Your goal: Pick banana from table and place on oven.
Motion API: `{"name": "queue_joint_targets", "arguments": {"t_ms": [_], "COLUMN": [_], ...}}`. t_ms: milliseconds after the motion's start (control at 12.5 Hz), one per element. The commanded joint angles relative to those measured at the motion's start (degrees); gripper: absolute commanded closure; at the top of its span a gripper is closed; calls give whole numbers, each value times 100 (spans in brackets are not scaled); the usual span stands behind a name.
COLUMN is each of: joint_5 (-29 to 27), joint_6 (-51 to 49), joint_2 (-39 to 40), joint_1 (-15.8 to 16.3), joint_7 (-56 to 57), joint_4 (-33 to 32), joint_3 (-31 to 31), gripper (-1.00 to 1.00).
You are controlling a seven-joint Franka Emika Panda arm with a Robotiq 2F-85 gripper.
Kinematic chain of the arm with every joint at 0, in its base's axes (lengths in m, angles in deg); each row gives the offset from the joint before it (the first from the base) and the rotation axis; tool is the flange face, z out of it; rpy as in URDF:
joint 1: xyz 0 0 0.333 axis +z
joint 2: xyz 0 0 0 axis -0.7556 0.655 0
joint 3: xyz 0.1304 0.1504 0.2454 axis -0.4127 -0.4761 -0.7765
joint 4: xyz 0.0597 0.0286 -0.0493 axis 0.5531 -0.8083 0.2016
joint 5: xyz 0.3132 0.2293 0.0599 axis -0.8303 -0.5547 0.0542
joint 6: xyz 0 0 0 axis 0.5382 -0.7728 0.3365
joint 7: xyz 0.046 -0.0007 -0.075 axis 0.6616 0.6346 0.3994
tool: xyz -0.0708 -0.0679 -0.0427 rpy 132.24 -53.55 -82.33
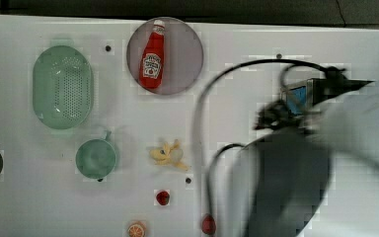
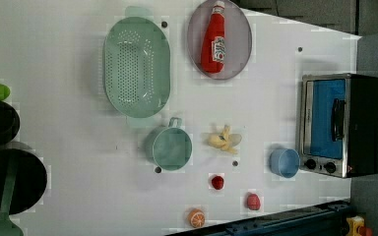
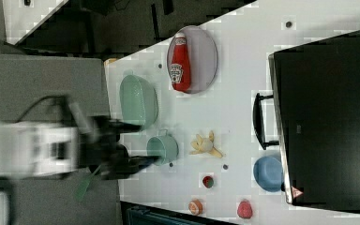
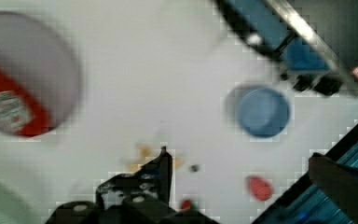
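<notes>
While the banana (image 2: 224, 139) lies on the table (image 2: 69, 54), the pincer (image 3: 143, 161) gapes.

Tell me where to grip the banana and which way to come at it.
Grip the banana across its whitish middle, coming straight down from above. It lies flat on the table with peel strips splayed outward, so the thicker centre probably offers the firmest hold. The mug beside it stands apart, leaving room for the fingers.

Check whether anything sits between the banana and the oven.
In the left view, the blue cup stands just in front of the oven, beside the straight line from the banana. Otherwise bare table.
</notes>
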Motion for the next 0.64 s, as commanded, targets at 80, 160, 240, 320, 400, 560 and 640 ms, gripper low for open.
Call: {"name": "queue_joint_targets", "arguments": {"t_ms": [80,160,240,320,400,560,640], "joint_5": [-113,-1,152,262,275,275,275], "joint_6": [29,29,23,-46,-140,-195,-192], "joint_2": [-381,-475,-535,-575,-596,-615,-616], "joint_1": [93,92,92,92,92,92,92], "joint_7": [-1698,-1733,-1734,-1733,-1733,-1733,-1733], "joint_4": [97,98,97,87,81,82,81], "joint_3": [-545,-756,-904,-1025,-1115,-1202,-1206], "gripper": [-100,-100,-100,-100,-100,-100,-100]}}
